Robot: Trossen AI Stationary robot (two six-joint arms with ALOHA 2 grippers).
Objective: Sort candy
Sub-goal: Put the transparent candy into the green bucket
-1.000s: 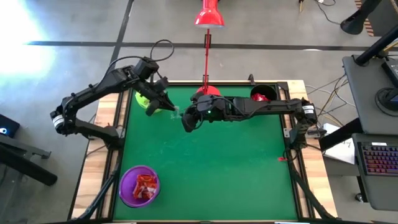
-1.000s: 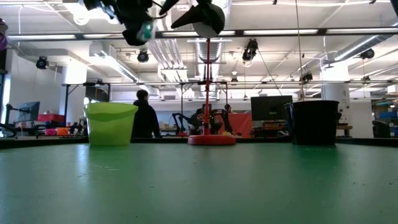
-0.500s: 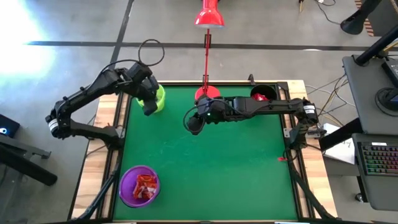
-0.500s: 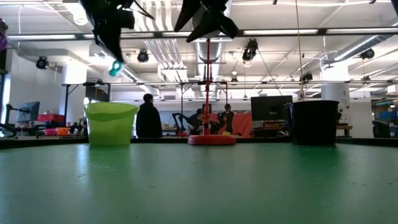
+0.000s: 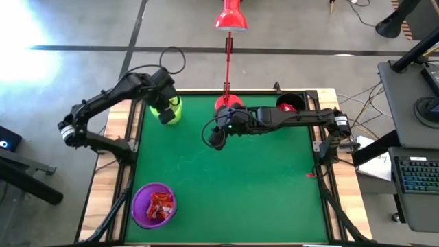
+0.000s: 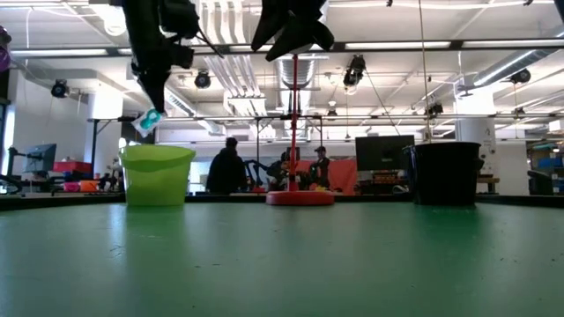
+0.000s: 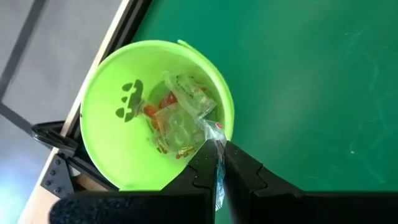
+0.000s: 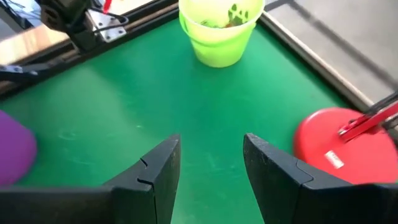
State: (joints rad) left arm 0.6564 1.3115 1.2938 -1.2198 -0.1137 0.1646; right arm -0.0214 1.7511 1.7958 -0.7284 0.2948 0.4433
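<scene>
My left gripper (image 5: 167, 112) hangs over the lime-green cup (image 5: 171, 108) at the table's far left, shut on a clear greenish candy (image 6: 148, 121). The left wrist view looks down into that cup (image 7: 106, 106), where several clear and orange sweets (image 7: 177, 127) lie on the bottom. My right gripper (image 5: 216, 137) hovers open above the green table (image 5: 233, 185), near its far middle, touching nothing. The purple cup (image 5: 153, 204) at the near left holds red candies. The black cup (image 5: 290, 104) at the far right shows something red inside. My left gripper pinches the clear greenish candy (image 7: 214, 140) between its two fingers, at their free ends. The fingers (image 6: 157, 88) come from above, pointing down. The wrapper sticks out below the fingertips, lifted clear, just above the lime-green cup's rim (image 6: 159, 150).
The red lamp's round base (image 5: 228, 103) stands at the far edge between the lime-green and black cups, and its pole (image 6: 293, 123) rises behind my right arm. Wooden rails edge the table (image 5: 116, 171). People stand in the room beyond.
My left gripper has carried the candy from beside my right gripper toward the table's left edge and down, until it hangs over the lime-green cup. My right gripper has drawn slightly toward the right.
</scene>
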